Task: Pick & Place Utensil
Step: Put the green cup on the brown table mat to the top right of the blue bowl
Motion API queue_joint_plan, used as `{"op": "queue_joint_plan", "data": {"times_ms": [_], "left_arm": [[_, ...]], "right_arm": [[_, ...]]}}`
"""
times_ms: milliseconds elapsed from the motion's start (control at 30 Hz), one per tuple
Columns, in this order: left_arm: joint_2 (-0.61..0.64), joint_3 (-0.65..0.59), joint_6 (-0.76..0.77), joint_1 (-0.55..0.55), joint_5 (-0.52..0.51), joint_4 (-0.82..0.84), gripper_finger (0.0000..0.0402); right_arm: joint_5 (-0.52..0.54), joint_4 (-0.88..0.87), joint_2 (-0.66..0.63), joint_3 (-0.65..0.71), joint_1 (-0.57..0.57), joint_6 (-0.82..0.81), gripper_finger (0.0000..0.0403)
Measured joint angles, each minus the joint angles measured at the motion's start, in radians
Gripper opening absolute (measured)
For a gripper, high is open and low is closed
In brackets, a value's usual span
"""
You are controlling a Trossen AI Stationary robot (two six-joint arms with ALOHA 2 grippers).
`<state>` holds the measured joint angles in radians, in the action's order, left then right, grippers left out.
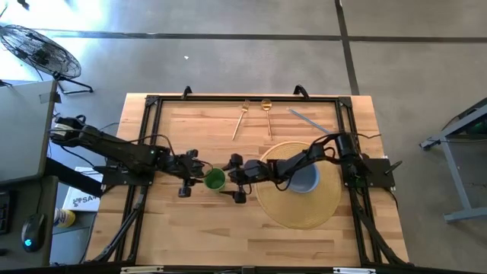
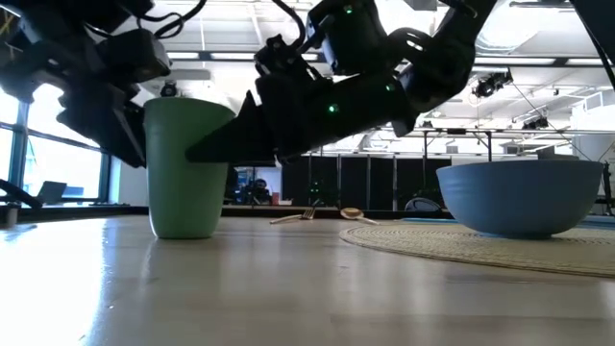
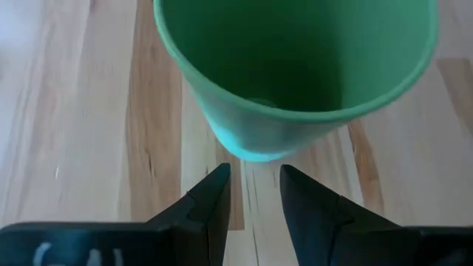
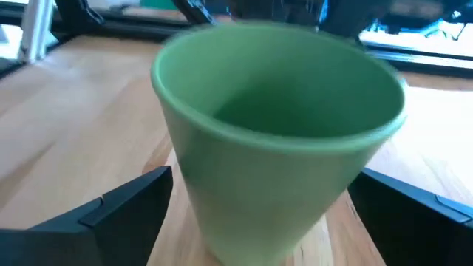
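Observation:
A green cup (image 1: 214,180) stands upright on its base on the wooden table (image 1: 190,228), left of centre. My right gripper (image 1: 227,180) reaches it level from the table's right, open wide, one finger (image 4: 140,203) on each side of the cup (image 4: 273,148). My left gripper (image 3: 255,177) slants down at the cup's left side (image 3: 259,144), its fingers a little apart with nothing between them. A fork (image 1: 241,118), a spoon (image 1: 267,114) and a grey utensil (image 1: 308,120) lie at the table's far edge. My right gripper has its fingers (image 4: 384,203) close beside the cup's upper wall on both sides; whether they touch it I cannot tell. The cup stands upright on the table.
A blue bowl (image 1: 306,180) sits on a round woven mat (image 1: 319,209) under my right arm, right of the cup. A black frame (image 1: 152,103) runs along the table's edges. Bare wood lies at the near side.

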<state>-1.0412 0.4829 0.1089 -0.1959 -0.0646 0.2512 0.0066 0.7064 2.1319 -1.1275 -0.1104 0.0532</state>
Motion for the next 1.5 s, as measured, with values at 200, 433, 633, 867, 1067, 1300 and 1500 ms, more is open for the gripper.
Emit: {"op": "queue_joint_plan", "data": {"times_ms": [200, 433, 633, 867, 1067, 1300, 1500], "left_arm": [[-0.067, 0.000, 0.000, 0.000, -0.014, -0.133, 0.0115], [-0.104, -0.001, 0.000, -0.001, -0.037, -0.128, 0.0115], [-0.095, 0.000, -0.003, 0.000, -0.040, -0.108, 0.0115], [-0.092, 0.001, -0.008, 0.000, -0.084, -0.042, 0.0115], [-0.092, 0.001, -0.008, 0.000, -0.077, -0.039, 0.0115], [-0.092, 0.001, -0.008, 0.000, -0.078, -0.042, 0.0115], [-0.092, 0.001, -0.008, 0.000, -0.078, -0.043, 0.0115]], "right_arm": [[-0.013, 0.053, 0.025, -0.004, 0.005, 0.003, 0.0397], [-0.033, 0.075, 0.056, -0.023, 0.016, -0.010, 0.0397], [-0.012, 0.053, 0.056, -0.021, 0.014, -0.016, 0.0393], [-0.002, 0.015, 0.036, -0.021, 0.014, -0.037, 0.0354], [0.007, -0.129, -0.058, -0.020, 0.014, -0.098, 0.0340], [0.075, -0.211, -0.152, -0.020, 0.011, -0.107, 0.0340], [0.139, -0.299, -0.212, -0.019, 0.010, -0.097, 0.0340]]}}
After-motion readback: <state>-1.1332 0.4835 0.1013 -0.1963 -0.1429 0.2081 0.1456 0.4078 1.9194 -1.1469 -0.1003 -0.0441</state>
